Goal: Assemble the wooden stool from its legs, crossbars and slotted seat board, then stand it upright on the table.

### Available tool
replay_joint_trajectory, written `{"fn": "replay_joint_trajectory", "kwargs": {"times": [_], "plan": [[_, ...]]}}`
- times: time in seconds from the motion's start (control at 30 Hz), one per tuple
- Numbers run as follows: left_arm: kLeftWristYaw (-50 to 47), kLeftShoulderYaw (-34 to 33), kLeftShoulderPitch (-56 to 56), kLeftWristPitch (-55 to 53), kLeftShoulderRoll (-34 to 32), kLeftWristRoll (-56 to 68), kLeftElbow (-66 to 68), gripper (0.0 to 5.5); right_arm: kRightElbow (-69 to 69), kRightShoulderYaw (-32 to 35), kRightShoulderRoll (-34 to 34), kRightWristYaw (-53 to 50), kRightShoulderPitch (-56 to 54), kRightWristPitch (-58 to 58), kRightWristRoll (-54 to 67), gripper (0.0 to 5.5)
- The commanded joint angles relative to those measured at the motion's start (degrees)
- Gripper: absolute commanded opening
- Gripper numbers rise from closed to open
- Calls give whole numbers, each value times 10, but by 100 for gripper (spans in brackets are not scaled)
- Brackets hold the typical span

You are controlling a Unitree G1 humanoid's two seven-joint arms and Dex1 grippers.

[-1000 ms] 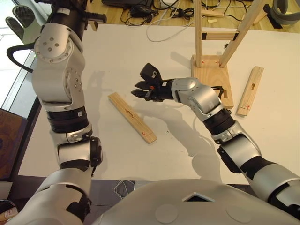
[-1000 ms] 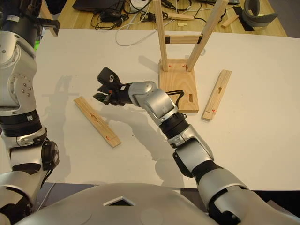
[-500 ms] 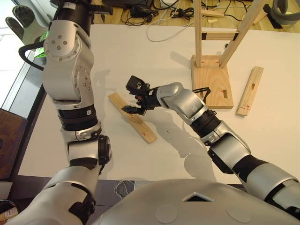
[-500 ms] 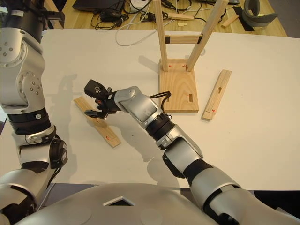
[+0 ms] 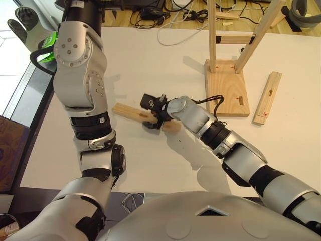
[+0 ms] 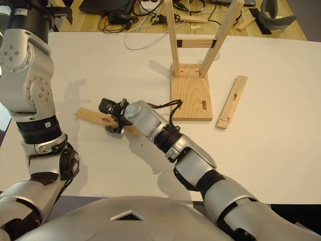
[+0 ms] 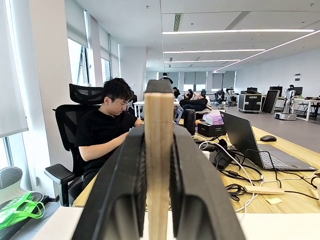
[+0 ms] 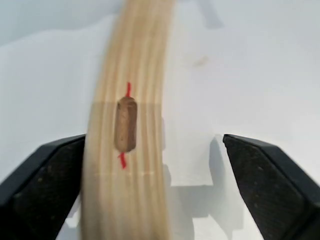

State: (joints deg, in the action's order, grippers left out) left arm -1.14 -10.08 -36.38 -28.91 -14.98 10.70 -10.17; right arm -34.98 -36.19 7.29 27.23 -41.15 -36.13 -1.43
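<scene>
Right wrist view: the right gripper (image 8: 157,187) is spread wide across a flat light wooden slat with an oblong slot marked in red (image 8: 145,75). One black finger (image 8: 45,185) lies against one long edge of the slat. The other finger stands apart from the opposite edge, with bare white table (image 8: 260,60) between them. Nothing is clamped. In the head views the slat lies flat on the table at centre-left, beside the left arm, with the right gripper over its middle.

The left gripper (image 7: 159,127) is raised at the far left side of the table. It is closed on a narrow wooden bar (image 7: 159,175), held upright between both fingers.

The rectangular wooden seat board (image 5: 230,85) lies flat on the far right part of the table. Two wooden legs (image 5: 212,30) rise from it, joined by a short crossbar (image 5: 233,38). A second slotted wooden slat (image 5: 267,97) lies just beside the board on its right, not touching it.
</scene>
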Motion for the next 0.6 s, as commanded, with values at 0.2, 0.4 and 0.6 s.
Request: {"fn": "replay_joint_trajectory", "kwargs": {"times": [0.2, 0.4, 0.6], "plan": [[-4, -7, 2, 2, 2, -5, -11, 40, -169, 193, 56, -149, -18, -81, 57, 467], [-3, -3, -2, 10, 3, -8, -2, 40, -194, 307, 85, -227, -30, -149, 126, 467], [-3, 0, -6, 18, 7, -8, 5, 40, -161, 347, 120, -252, -45, -214, 186, 467]]}}
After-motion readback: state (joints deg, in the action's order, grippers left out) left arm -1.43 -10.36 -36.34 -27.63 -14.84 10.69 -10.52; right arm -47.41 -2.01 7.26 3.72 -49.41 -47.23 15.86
